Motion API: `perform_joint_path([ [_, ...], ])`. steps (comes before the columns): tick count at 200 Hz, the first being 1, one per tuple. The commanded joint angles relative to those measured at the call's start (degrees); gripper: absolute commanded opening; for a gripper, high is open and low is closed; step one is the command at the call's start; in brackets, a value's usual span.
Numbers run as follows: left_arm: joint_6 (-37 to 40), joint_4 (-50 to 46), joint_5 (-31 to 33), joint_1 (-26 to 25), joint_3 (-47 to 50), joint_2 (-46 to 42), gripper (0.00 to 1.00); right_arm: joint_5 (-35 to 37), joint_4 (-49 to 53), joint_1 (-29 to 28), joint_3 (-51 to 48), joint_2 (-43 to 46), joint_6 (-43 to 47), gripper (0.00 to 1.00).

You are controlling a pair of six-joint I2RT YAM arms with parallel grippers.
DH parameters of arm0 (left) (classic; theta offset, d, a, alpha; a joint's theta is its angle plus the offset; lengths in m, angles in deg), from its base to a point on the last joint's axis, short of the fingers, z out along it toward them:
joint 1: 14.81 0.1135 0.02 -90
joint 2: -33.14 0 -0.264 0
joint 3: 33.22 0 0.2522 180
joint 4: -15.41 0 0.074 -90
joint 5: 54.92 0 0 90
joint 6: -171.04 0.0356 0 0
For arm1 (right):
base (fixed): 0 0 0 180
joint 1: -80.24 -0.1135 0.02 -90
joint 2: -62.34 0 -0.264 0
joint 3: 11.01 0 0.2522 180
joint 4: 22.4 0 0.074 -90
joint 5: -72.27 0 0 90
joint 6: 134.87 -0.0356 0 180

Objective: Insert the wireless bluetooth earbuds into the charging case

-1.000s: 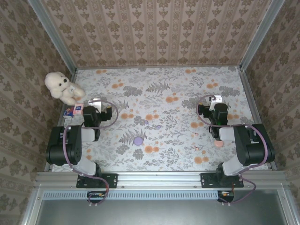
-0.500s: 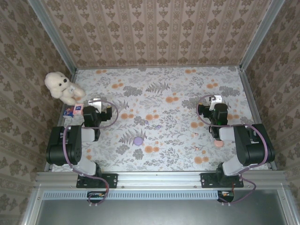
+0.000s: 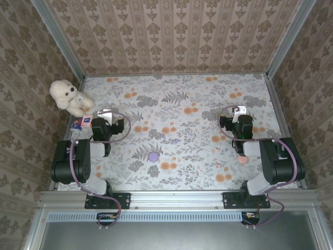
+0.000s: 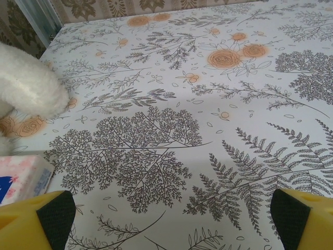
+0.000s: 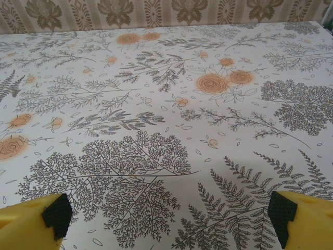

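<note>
A: Spotted the lilac earbud [image 3: 176,140] mid-cloth [image 3: 197,94], just beyond the round purple case [image 3: 153,155], not touching. Not inserted yet.

B: Pre-pickup stage, looks like. Wide open and empty, both left gripper [image 4: 174,216] and right gripper [image 5: 169,213], well off to the sides. Next up: reach in, pinch carefully. Tiny smooth bean, probably slippery.

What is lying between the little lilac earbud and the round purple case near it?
Nothing visible. Only flat floral cloth lies between the lilac earbud and the round purple case, which sit close together near the table's middle.
</note>
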Motion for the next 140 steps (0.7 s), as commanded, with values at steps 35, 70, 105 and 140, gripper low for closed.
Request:
perform_joint_path([
  [35, -0.41, -1.00, 4.43, -1.46, -1.04, -2.63, 1.00, 0.51, 7.75, -0.33, 3.01, 5.20, 0.28, 1.00],
  [70, 0.15, -14.75, 10.23, -3.62, -6.23, -9.22, 1.00, 2.99, 37.73, -0.46, 17.20, 15.69, -7.75, 1.00],
  [105, -0.46, -23.47, 14.20, -7.71, -11.61, -13.58, 1.00, 13.10, 52.89, 0.35, 23.24, 19.39, -30.18, 1.00],
  [140, -6.03, -36.82, 18.20, -12.80, -19.65, -16.61, 1.00, 3.60, 59.70, -0.05, 27.21, 18.90, -26.60, 0.95],
])
